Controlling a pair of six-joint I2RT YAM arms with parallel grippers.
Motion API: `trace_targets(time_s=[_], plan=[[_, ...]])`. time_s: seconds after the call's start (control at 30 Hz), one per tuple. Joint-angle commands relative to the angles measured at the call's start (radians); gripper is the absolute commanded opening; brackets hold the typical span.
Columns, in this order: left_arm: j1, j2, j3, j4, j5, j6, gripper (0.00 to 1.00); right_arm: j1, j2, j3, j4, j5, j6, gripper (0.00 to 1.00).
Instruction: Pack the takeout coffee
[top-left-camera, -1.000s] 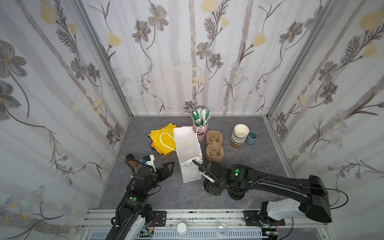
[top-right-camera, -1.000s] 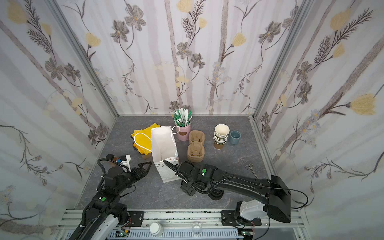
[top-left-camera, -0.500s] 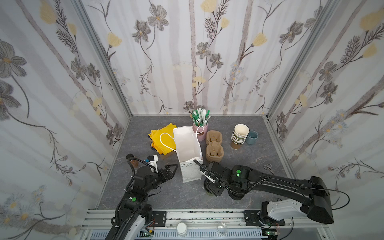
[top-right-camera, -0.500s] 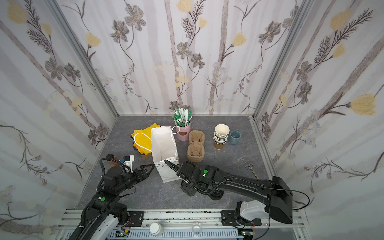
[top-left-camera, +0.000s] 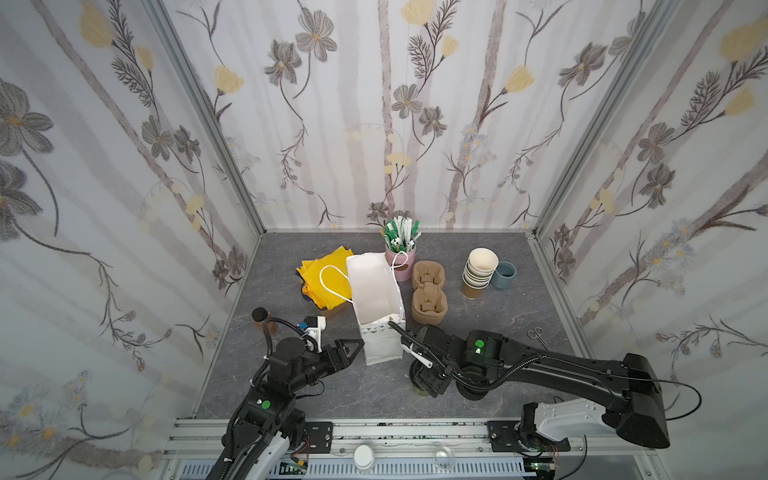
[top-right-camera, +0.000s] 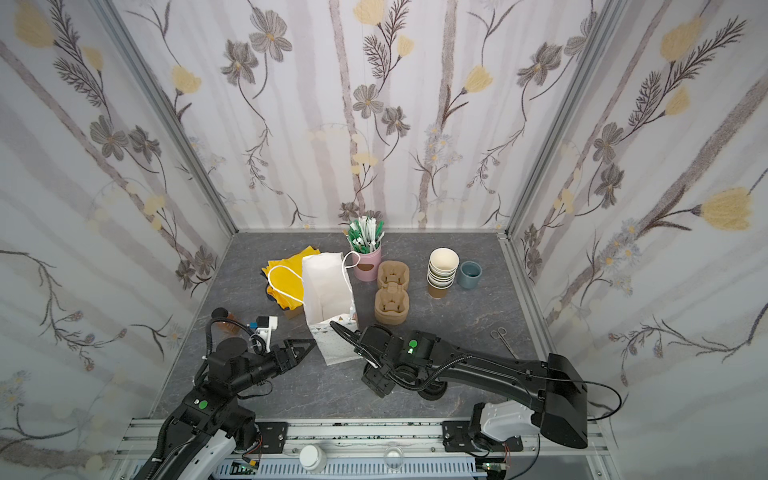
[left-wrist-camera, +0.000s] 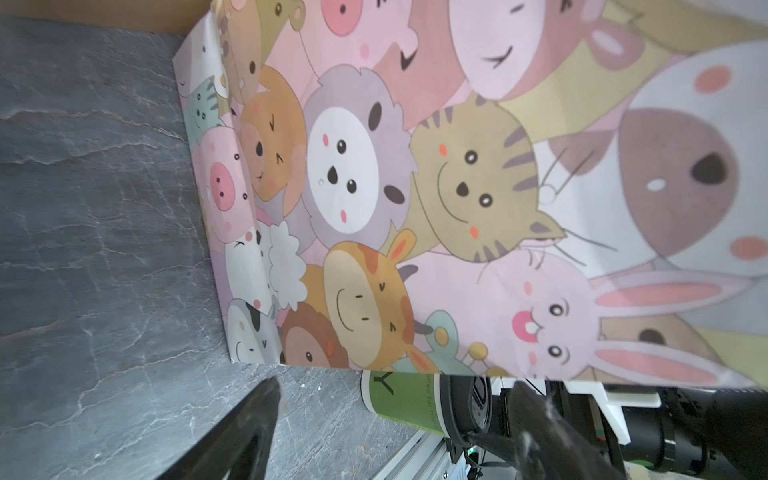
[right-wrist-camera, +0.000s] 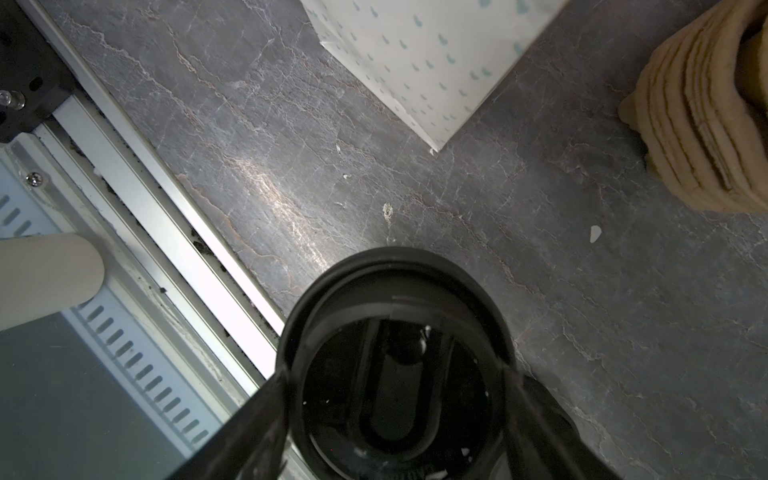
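The takeout coffee (left-wrist-camera: 403, 405), a green paper cup with a black sip lid (right-wrist-camera: 395, 361), stands on the grey table near the front edge. In both top views my right gripper (top-left-camera: 424, 380) covers most of it from above. In the right wrist view the right gripper (right-wrist-camera: 395, 370) has a finger against each side of the lid's rim; whether they still press it does not show. My left gripper (top-left-camera: 353, 347) is open and empty, pointing at the lower side of the white paper bag (top-left-camera: 374, 291). That side carries cartoon animals (left-wrist-camera: 415, 187). The bag stands open.
Behind the bag are yellow napkins (top-left-camera: 324, 278), a pink pot of stirrers (top-left-camera: 401, 249), brown cup carriers (top-left-camera: 428, 291), stacked lidless cups (top-left-camera: 478, 270) and a blue-grey cup (top-left-camera: 503, 274). Scissors (top-left-camera: 538, 336) lie at the right, a capped brown bottle (top-left-camera: 262, 318) at the left.
My left gripper has moved right, closer to the bag's side, and its jaws have narrowed a little. The right gripper stays over the cup.
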Motion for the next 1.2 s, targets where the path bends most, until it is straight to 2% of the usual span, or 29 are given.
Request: trace_targets(time_s=[0.0,0.37,0.57,0.63,0.77,0.93,1.03,1.17], plan=[[-0.034,0.000,-0.003,-0.002,0.001,-0.024,0.85,0.001,-0.005,0.011,0.003,0.005,0.006,0.79],[-0.137,-0.002,-0.012,-0.003,-0.042,-0.053,0.81,0.001,-0.023,0.021,0.006,0.008,0.018,0.84],[-0.177,-0.050,-0.044,-0.008,-0.041,-0.112,0.76,0.003,-0.102,0.069,-0.021,0.031,0.085,0.85],[-0.216,-0.065,-0.056,-0.010,-0.047,-0.139,0.74,0.001,-0.152,0.073,-0.029,0.067,0.149,0.85],[-0.335,-0.065,-0.057,-0.007,-0.122,-0.176,0.74,-0.011,-0.255,0.025,-0.047,0.181,0.409,0.80],[-0.454,0.036,-0.023,0.042,-0.173,-0.171,0.74,-0.064,-0.400,-0.115,-0.045,0.183,0.736,0.71],[-0.527,0.122,-0.007,0.127,-0.197,-0.176,0.74,-0.082,-0.506,-0.214,0.031,0.136,0.829,0.67],[-0.614,0.243,0.020,0.246,-0.246,-0.178,0.73,-0.102,-0.604,-0.323,0.112,0.066,0.879,0.62]])
